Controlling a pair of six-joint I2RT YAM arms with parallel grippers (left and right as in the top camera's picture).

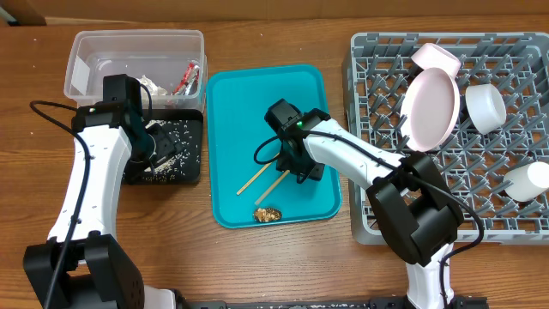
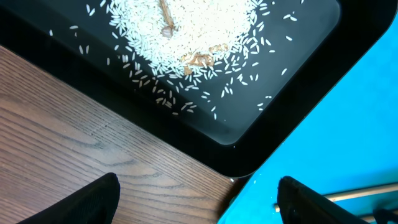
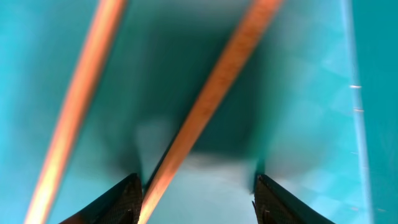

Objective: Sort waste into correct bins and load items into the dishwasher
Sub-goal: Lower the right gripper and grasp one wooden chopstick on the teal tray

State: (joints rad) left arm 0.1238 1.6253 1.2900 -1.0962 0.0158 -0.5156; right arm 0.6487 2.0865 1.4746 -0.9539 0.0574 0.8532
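The right pincer (image 3: 196,202) stands partly open over the teal tray (image 1: 257,103) at centre frame. Only its blurred wrist view shows its jaws straddling one of two chopsticks (image 3: 208,112). The left pincer (image 2: 199,199) gapes wide above the black tray (image 2: 311,37) corner, where its wrist view shows heaped rice (image 2: 186,31).

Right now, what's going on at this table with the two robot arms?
The right gripper, jaws open, hangs close over two thin wooden chopsticks on the flat teal plastic tray, one stick between the jaws but not gripped. A small brown food scrap lies on that tray too. The left gripper, open and empty, hovers near the corner of the shallow black rectangular tray holding loose white rice. The round pink plate and a white bowl already sit in the grey plastic dish rack.
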